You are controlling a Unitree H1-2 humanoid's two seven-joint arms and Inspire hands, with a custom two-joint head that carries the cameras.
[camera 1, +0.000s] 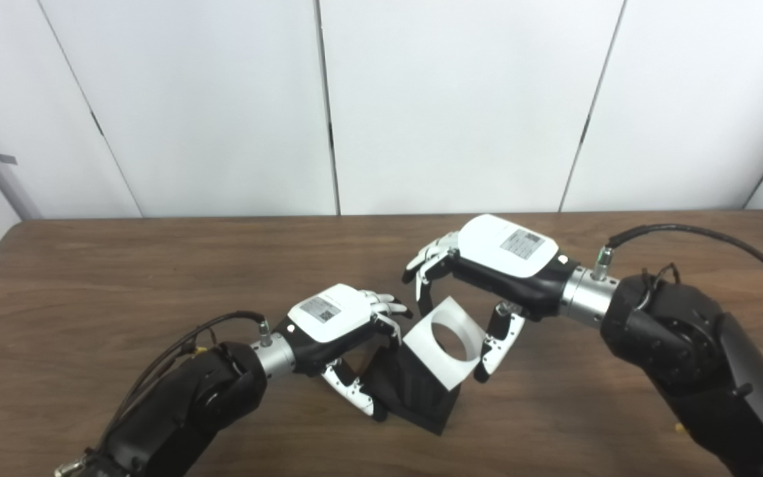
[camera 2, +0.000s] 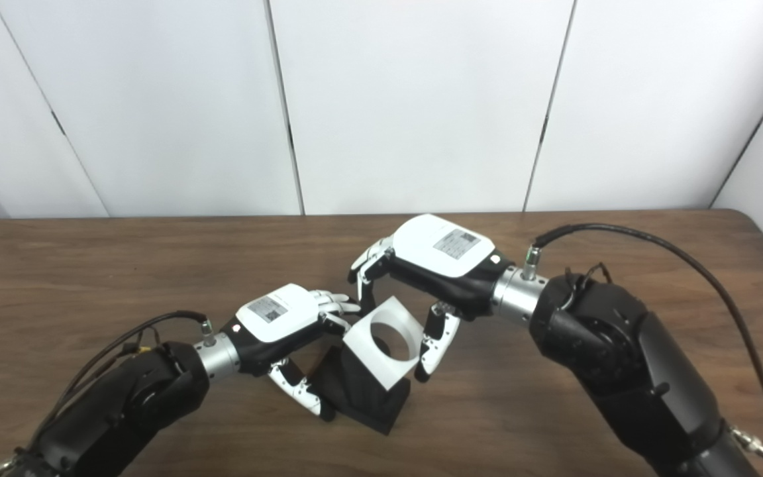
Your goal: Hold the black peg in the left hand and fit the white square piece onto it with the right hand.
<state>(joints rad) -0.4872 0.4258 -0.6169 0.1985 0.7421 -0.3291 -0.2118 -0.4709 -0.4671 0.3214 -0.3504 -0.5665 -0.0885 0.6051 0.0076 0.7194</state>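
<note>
Left eye view, over a brown wooden worktop backed by white wall panels: the robot's left hand clasps the black peg, a dark ribbed block tilted toward the right, fingers over its upper edge and thumb against its near side. The peg's lower corner looks to rest on or just above the wood; which of the two cannot be told. The right hand holds the white square piece between fingers at its far top corner and thumb at its right edge. The piece, turned like a diamond with a round hole through its middle, is held above and beside the peg, and the peg's dark body shows behind it and below.

The fitting step appears to be in hand, with the two parts not yet fitted together. The piece is not yet seated, since wood shows through its hole. The next move likely calls for the right hand to line the piece up and press it squarely along the peg's tilted axis while the left hand braces against the push.
</note>
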